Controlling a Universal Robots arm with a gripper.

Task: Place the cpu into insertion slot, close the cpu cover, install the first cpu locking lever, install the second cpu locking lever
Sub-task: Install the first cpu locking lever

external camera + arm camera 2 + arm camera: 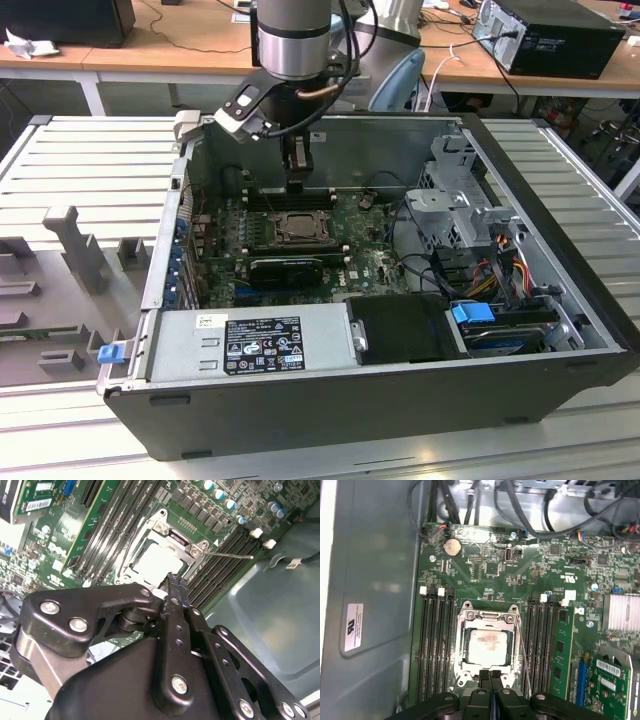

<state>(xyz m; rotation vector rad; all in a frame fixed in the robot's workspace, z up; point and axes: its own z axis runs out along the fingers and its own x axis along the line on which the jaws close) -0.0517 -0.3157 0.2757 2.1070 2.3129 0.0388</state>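
- Motherboard [225,245], exterior view's left part: tall connectors stand close here. My read is that any sideways sweep should stay short and low.
- cpu [487,647]: lies flat in the insertion slot [298,228] at mid-board, with its silver top showing through the window of the cpu cover [487,616]. The cover looks to be down over it.
- gripper [491,677]: jaws together with nothing between them, tip in the air well above the socket, touching nothing. Work seems to be at the cover or lever stage.
- To do it well, bear on the metal frame and never on the chip's top. Push straight, since a narrow closed tip can skid off.
- locking lever [523,655]: a thin wire rod running beside the socket. In the second wrist view its free end [230,556] pokes out over the memory slots [220,575] and looks unlatched. Guide it along its arc and keep off the slot clips.
- Cables [405,225], exterior view's right of the socket: loose loops, well apart from the tip.
- Hard to tell:
  - The gripper's body covers the socket's near edge in both wrist views, so that edge cannot be checked.
  - I cannot pick out a second lever or the retaining hooks.
  - Whether the cover sits fully flat is unclear.
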